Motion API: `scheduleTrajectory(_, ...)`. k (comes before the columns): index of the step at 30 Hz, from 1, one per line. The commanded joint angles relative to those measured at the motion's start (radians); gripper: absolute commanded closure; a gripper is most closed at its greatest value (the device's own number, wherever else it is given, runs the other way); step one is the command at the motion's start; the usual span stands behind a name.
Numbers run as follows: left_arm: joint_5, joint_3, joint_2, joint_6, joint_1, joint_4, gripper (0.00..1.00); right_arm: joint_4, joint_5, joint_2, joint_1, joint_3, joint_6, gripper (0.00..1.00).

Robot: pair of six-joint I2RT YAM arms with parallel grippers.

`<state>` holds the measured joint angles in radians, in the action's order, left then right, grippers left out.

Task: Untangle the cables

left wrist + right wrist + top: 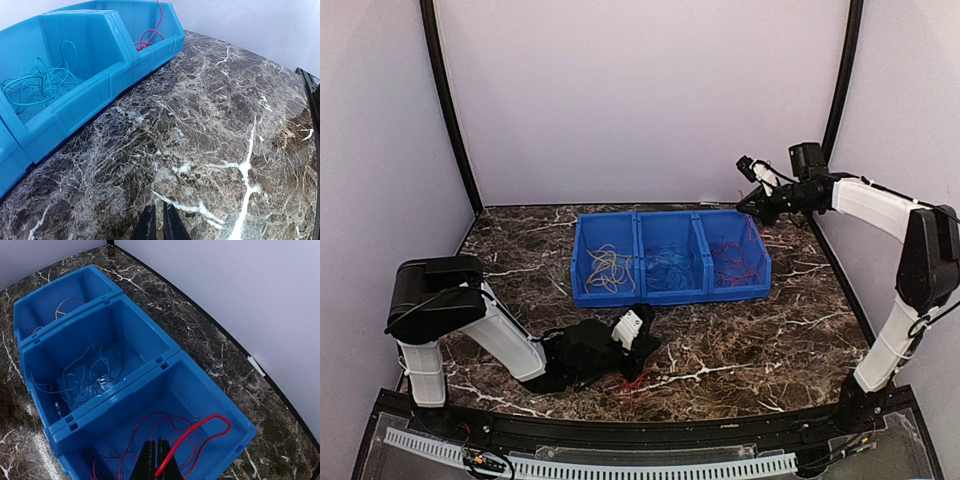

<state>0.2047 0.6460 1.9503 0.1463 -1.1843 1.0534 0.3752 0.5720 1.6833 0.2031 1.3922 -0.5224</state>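
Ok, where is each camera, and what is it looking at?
Top: high behind the robot, looking down at the table and three blue bins; left arm and right arm show.
Left wrist: low over the table, facing the bins; only the left gripper shows.
Right wrist: above the bins, looking down; the right gripper pinches a red cable.
Shared: all see the bins.

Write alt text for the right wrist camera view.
The right gripper is shut on a red cable above the nearest compartment of a blue bin, where more red cables lie. Blue cables lie in the middle compartment, yellow-tan cables in the farthest.
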Motion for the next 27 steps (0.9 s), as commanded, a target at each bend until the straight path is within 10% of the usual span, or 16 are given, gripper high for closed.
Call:
scheduleTrajectory(1,0.007,0.002,-0.028,0.012,0.004,0.02,0.93,0.094,0.019,0.079,0.006,0.044,-0.024,1.0)
scheduleTrajectory(7,0.013,-0.003,-0.029,0.014,0.005,0.031,0.93,0.145,-0.054,0.143,0.065,0.048,-0.042,0.98)
scheduleTrajectory(16,0.012,-0.01,-0.037,0.013,0.005,0.033,0.91,0.166,-0.262,0.14,0.077,0.114,0.073,0.55)
scheduleTrajectory(27,0.006,-0.022,-0.138,0.042,0.005,0.014,0.8,0.265,-0.147,-0.145,0.141,-0.013,-0.025,0.51)
